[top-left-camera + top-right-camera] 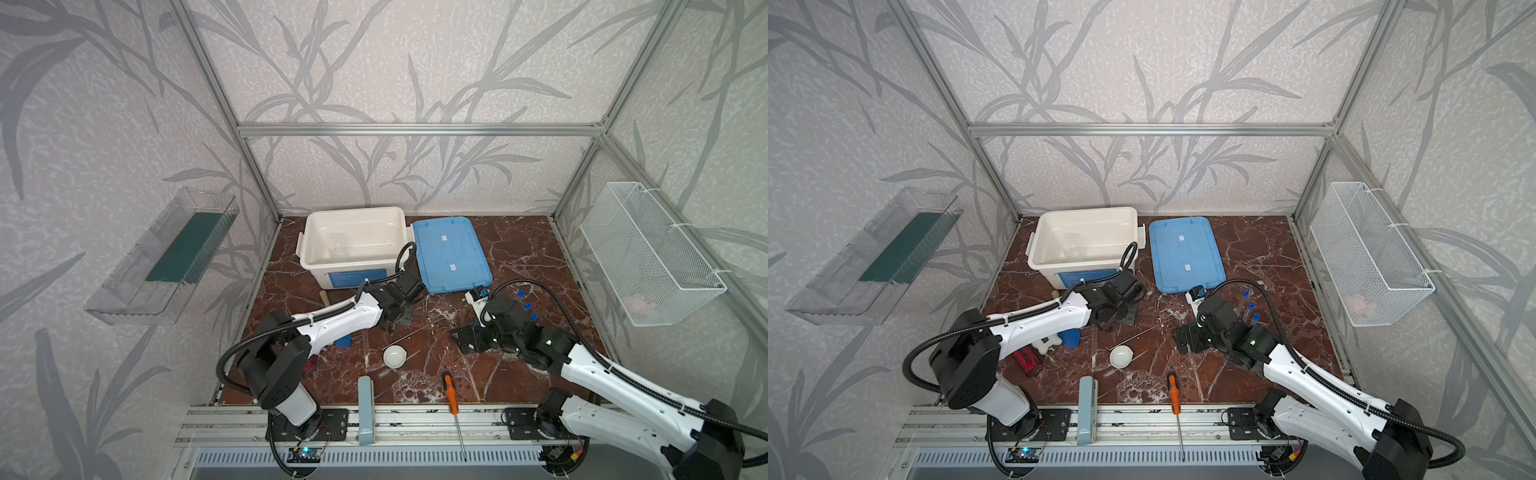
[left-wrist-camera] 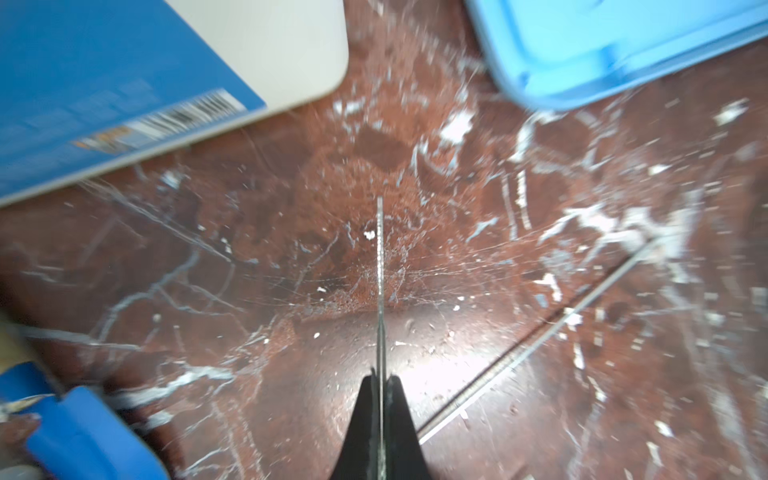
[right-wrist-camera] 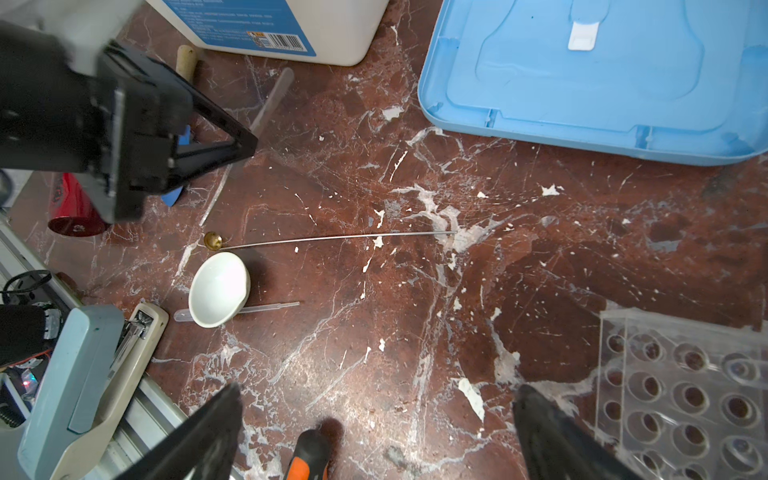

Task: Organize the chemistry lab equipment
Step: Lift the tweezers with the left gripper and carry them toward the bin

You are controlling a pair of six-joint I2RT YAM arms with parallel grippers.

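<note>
My left gripper is shut on a thin glass rod, which sticks out ahead of the closed jaws just above the marble floor. The right wrist view shows that gripper with the rod slanting through its tip. A metal rod with a small brass spoon end lies flat beside the white round dish. My right gripper hangs open and empty over the floor next to the clear tube rack. Blue-capped test tubes stand behind the right arm.
An open white bin and its blue lid lie at the back. An orange-handled screwdriver and a grey stapler lie at the front edge. A blue trowel and a red can lie under the left arm. A pipette lies under the dish.
</note>
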